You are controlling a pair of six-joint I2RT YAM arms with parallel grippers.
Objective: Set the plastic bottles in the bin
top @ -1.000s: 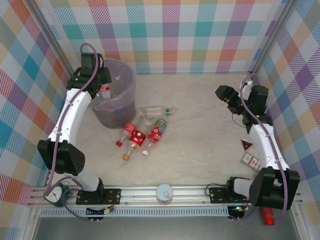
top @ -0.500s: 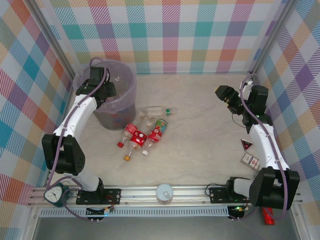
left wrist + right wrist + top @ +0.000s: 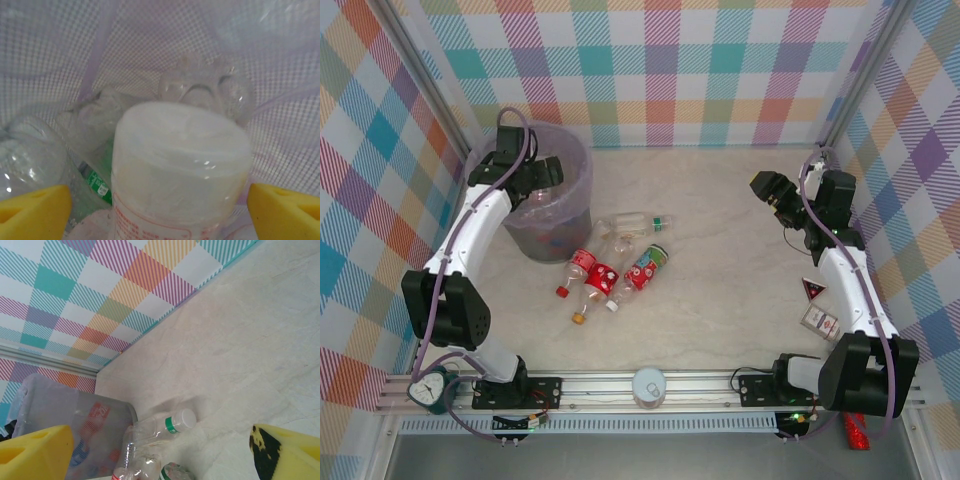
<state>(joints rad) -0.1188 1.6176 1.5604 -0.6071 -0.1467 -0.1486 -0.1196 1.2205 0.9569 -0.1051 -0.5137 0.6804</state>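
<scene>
My left gripper (image 3: 540,172) hangs inside the mouth of the bin (image 3: 560,235), a grey mesh basket with a purplish liner. Its yellow fingers (image 3: 35,210) stand wide apart, open, around a clear bottle with red print (image 3: 180,165) that points down into the bin and has a gap on its left side. More clear bottles (image 3: 95,125) lie below it against the mesh wall (image 3: 150,45). On the table lie a clear bottle with a green band (image 3: 635,222) and three red-labelled bottles (image 3: 603,278). My right gripper (image 3: 767,185) hovers open and empty at the far right.
Two small packets (image 3: 817,318) lie on the table at the right, near the right arm. A round white object (image 3: 648,385) sits on the near rail and a gauge (image 3: 425,388) at the left base. Plaid walls close in three sides.
My left gripper has moved over the bin and opened, letting go of the bottle it held. One red-labelled bottle on the table shifted slightly. The right arm has not moved.
</scene>
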